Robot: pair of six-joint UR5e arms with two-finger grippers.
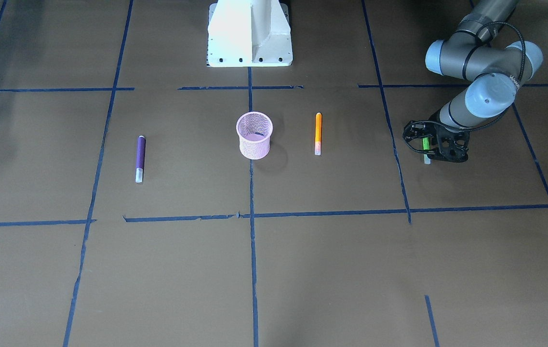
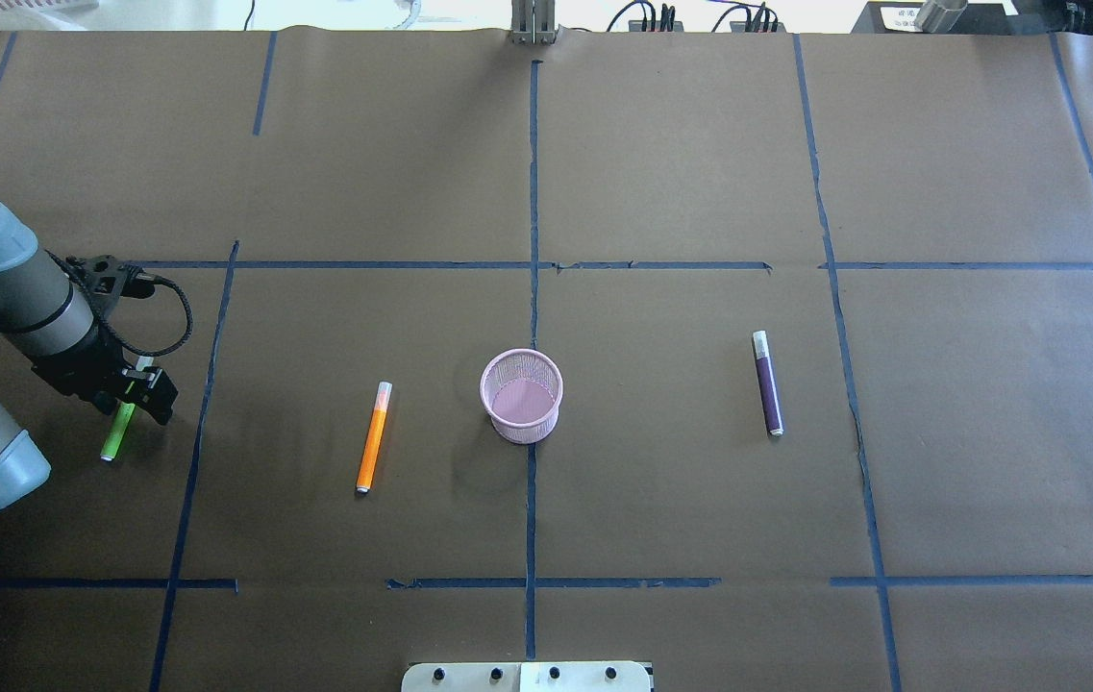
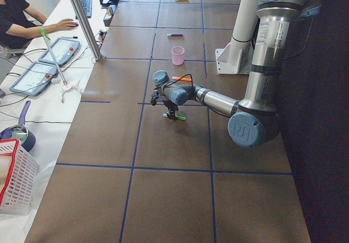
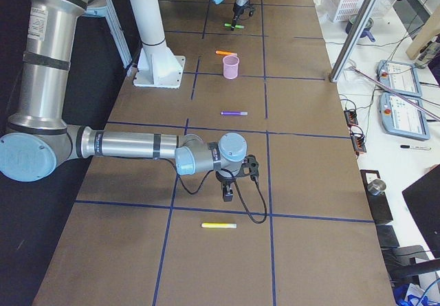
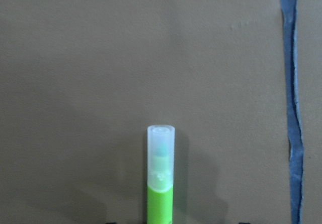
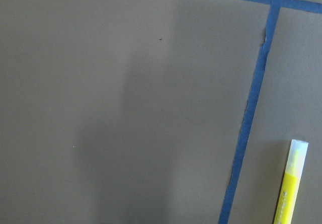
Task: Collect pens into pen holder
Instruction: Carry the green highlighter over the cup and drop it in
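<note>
Pen holder (image 2: 519,429) is seen standing upright on the brown-papered table (image 2: 700,144), mouth up, on the blue tape line (image 2: 532,192) that runs away from the robot base (image 1: 249,33). All three pens are laid flat outside the holder and roughly parallel, with the pale caps turned away from the base.

Orange pen (image 2: 372,450) is found near the holder on the robot's left side, not touching it. Purple pen (image 2: 768,384) is placed on the holder's other side, a bit further out, also apart from it. Green pen (image 2: 113,437) is located well beyond the orange pen on the same side of the holder, past another tape line.

Left gripper (image 1: 428,146) is lowered over the green pen at its capped half. In the left wrist view the pen is centred, and the finger ends are just caught at the bottom edge, spread apart with gaps either side of the barrel, so the pen is straddled, not clamped. The pen looks to be resting on the paper.

Right gripper (image 4: 227,194) is seen clearly only in the right side view, well away from the holder beyond the purple pen and low over the table. Whether its fingers are apart or together cannot be told. A yellow marker (image 4: 218,225) is lying flat just past it, farther still from the holder
</note>
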